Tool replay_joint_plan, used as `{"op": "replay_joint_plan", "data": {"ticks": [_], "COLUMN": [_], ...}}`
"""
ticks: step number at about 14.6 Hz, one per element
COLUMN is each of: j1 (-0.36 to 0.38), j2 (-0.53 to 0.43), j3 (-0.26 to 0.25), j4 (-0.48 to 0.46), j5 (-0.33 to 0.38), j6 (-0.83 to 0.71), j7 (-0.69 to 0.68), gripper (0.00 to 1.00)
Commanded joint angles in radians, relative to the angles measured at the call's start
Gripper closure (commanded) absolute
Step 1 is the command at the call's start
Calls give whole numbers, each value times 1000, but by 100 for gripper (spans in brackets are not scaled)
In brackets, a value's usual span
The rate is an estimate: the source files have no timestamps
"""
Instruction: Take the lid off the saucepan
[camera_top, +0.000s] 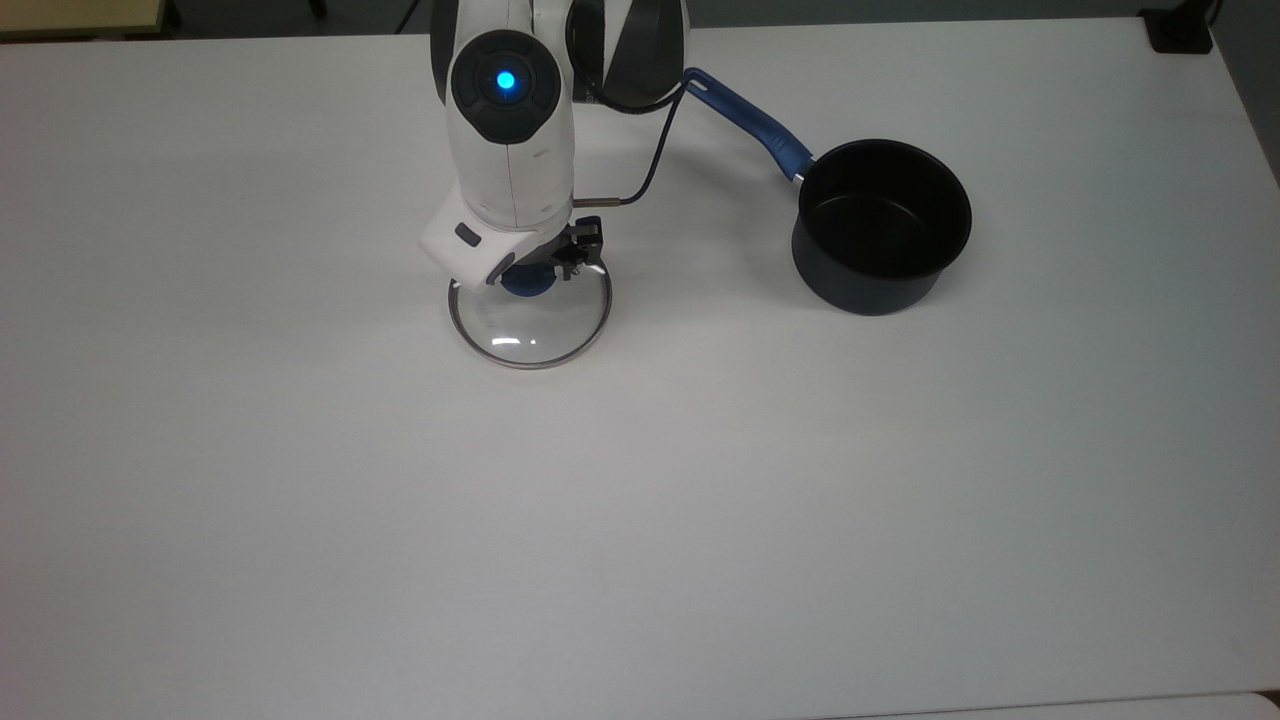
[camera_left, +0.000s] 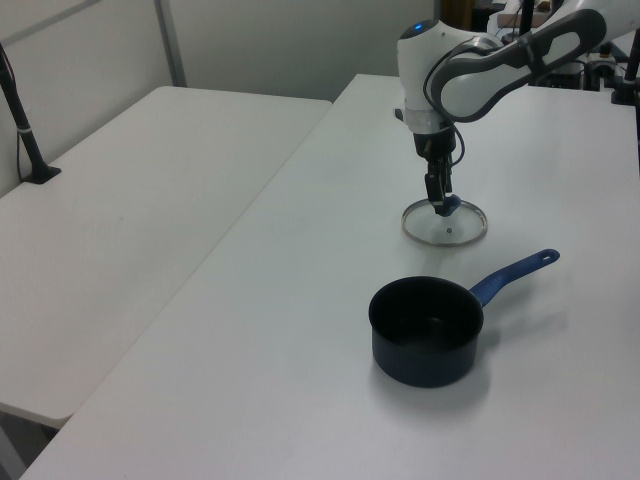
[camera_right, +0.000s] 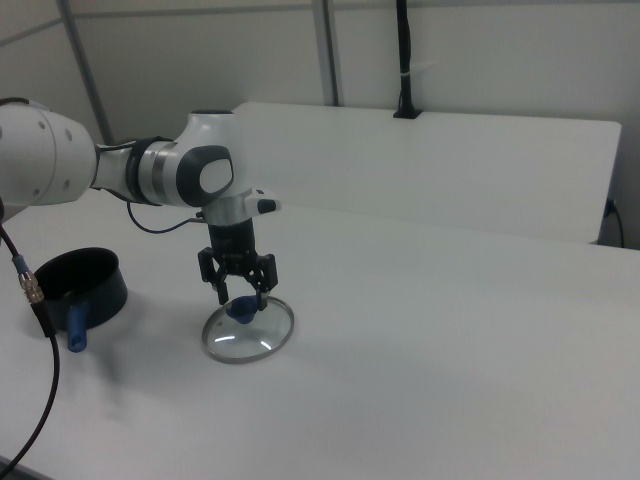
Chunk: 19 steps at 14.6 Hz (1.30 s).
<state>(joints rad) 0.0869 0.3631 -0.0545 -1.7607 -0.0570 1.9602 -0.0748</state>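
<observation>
clear glass lid with metal rim; matt white table.

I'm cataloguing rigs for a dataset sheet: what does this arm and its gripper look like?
The arm is glossy white with dark grey joint sections and a black round cap showing a blue light. A thin black cable loops beside the wrist. The gripper is black with two short fingers beneath a white housing.

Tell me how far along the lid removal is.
Done: the dark navy saucepan stands open, and the clear glass lid with the blue knob lies flat on the white table, well apart. In hand: the tool, fingers spread, sits around the knob. Left: withdrawing.
</observation>
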Motion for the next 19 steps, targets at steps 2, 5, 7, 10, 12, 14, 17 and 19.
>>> {"op": "replay_joint_plan", "data": {"ticks": [2, 5, 7, 10, 12, 14, 17, 19], "j1": [1, 11, 14, 14, 51, 65, 51, 44], "j2": [-52, -121, -170, -266, -326, -363, -366, -366], "j3": [5, 8, 12, 13, 1, -28, -22, -24], "j4": [1, 6, 56, 81, 79, 79, 79, 79], "j5": [-14, -14, -17, -14, -4, -1, -3, -3], "j6": [-3, -36, -136, -225, -266, -320, -343, -339], "j7": [15, 85, 167, 198, 199, 207, 210, 210], "gripper": [0, 0, 0, 0, 0, 0, 0, 0]}}
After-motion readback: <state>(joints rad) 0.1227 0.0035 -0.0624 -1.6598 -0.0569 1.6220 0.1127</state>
